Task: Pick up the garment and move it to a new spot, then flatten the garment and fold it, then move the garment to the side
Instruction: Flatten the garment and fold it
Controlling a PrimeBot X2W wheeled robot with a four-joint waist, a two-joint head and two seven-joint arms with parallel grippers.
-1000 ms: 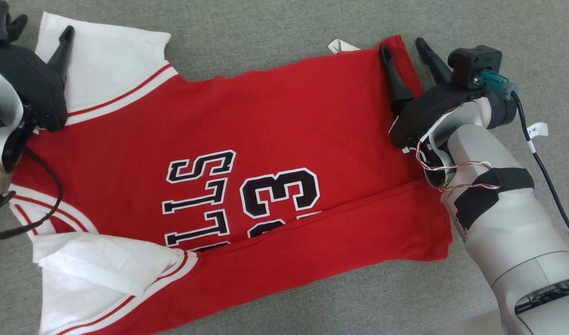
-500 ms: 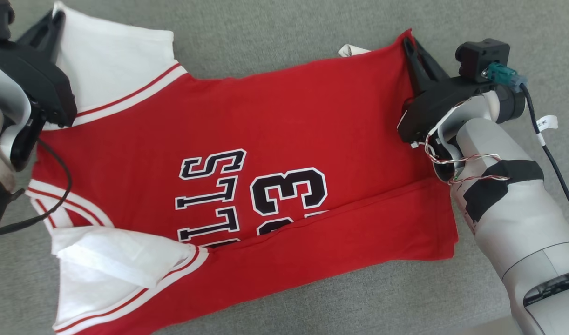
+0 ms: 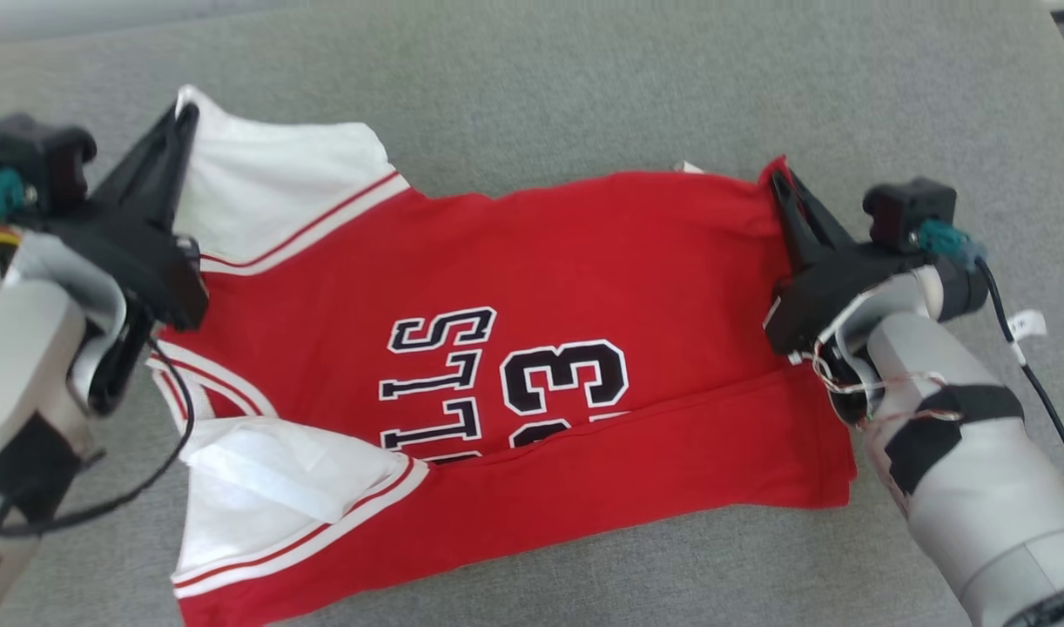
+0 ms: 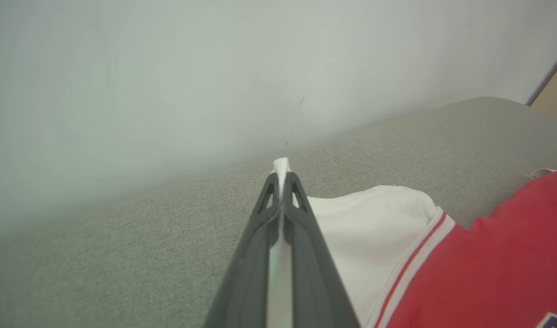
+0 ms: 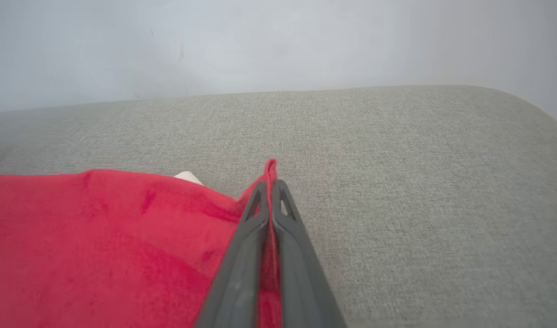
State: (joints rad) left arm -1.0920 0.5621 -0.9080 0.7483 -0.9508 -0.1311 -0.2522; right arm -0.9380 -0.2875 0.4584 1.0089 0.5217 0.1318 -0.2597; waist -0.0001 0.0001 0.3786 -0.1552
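A red jersey (image 3: 541, 287) with white sleeves, black lettering and the number 3 lies spread on the grey cushion, its near edge folded over. My left gripper (image 3: 184, 113) is shut on the far white sleeve's corner (image 4: 281, 166), which pokes out between the dark fingers (image 4: 301, 237). My right gripper (image 3: 777, 178) is shut on the jersey's far red hem corner (image 5: 271, 168), with red cloth (image 5: 100, 237) trailing to the left of the fingers (image 5: 242, 255). Both pinched corners are raised a little off the cushion.
The grey cushion (image 3: 584, 87) stretches beyond the jersey on all sides, and a pale wall (image 5: 278, 41) rises behind it. A white label (image 3: 690, 165) peeks out at the far hem. The near white sleeve (image 3: 279, 470) lies crumpled over the front.
Both grippers have closed on the far corners: the left on the white sleeve, the right on the red hem. The head view has pulled back, so the whole picture sits lower.
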